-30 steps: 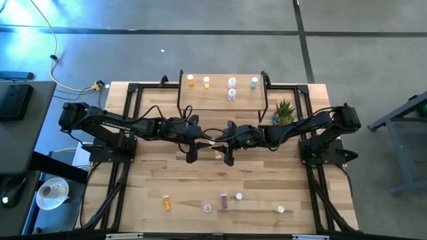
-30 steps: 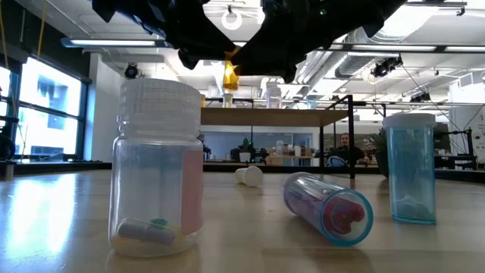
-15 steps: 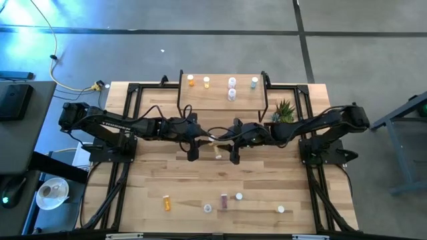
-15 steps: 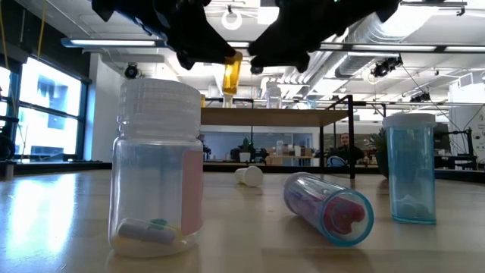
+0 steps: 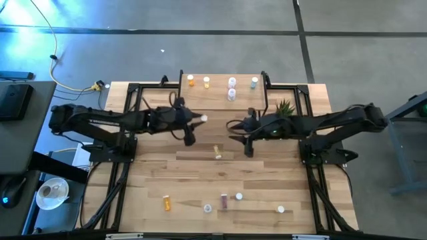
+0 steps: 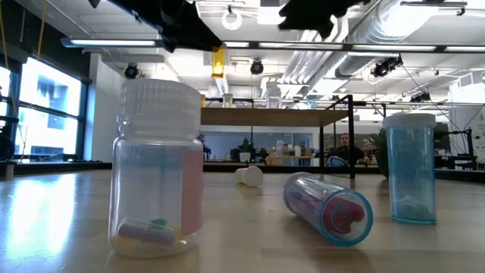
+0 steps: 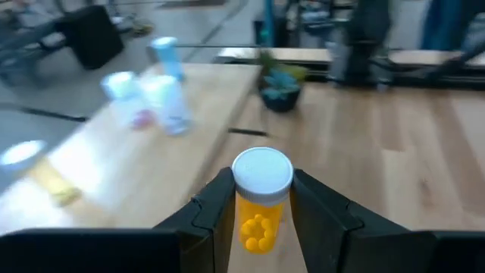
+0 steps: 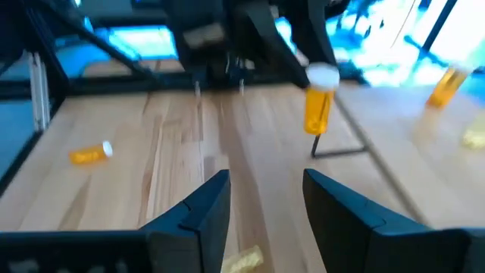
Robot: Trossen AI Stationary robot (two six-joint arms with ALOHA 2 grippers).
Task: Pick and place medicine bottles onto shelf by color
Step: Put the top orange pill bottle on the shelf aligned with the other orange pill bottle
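1 small amber plastic pill bottle with a white cap (image 7: 260, 205) sits pinched upright in the left tool (image 5: 193, 124), raised above the wooden plank counter (image 5: 153, 173) near the light-wood shelf (image 5: 213, 101). Probably light, rigid and slick, it is best gripped mid-body. The right tool (image 8: 265, 208), above mid-counter, is parted and empty.

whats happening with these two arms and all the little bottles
The left gripper is shut on an orange medicine bottle with a white cap, held in the air near the shelf, where several bottles already stand. The right gripper is open and empty above the table. A pale yellow bottle lies on the table between the arms, and more bottles wait along the near edge.
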